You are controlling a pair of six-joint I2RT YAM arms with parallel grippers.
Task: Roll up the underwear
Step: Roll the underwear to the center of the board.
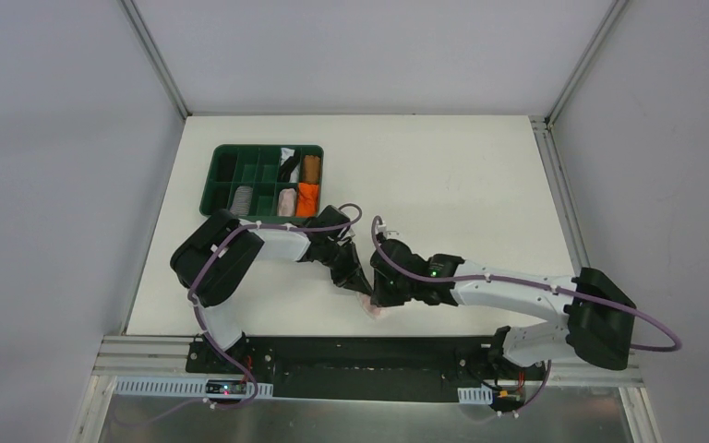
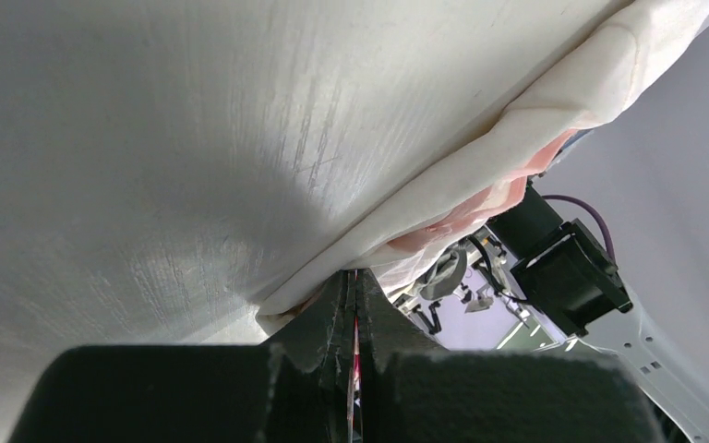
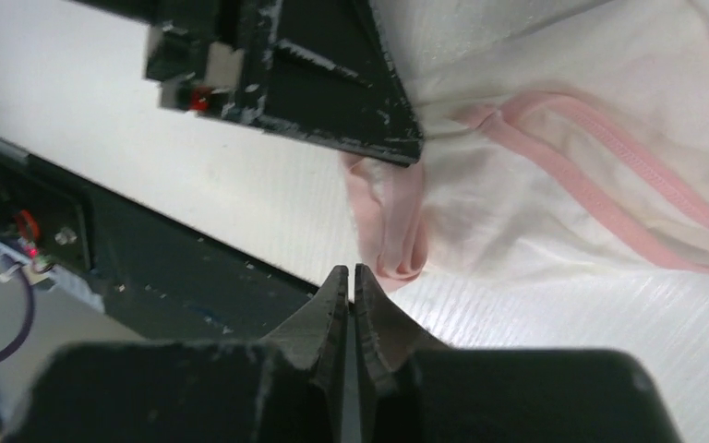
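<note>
White tabletop [image 1: 443, 166], overhead view: pale underwear [image 1: 376, 310] lies at bottom centre. Left gripper [image 2: 354, 281], jaws closed, pinches its hem, apparently anchoring it; right gripper [image 3: 352, 277], jaws together and empty, sits beside the fold.

Diffuse overhead light leaves the top view bright and even, the tabletop [image 1: 443, 166] near white with soft shadows toward its near edge. Both wrist views are close-up (black foreground blurred); a grey shadow crosses the left one, and the underwear [image 3: 535, 194] nearly washes out.
</note>
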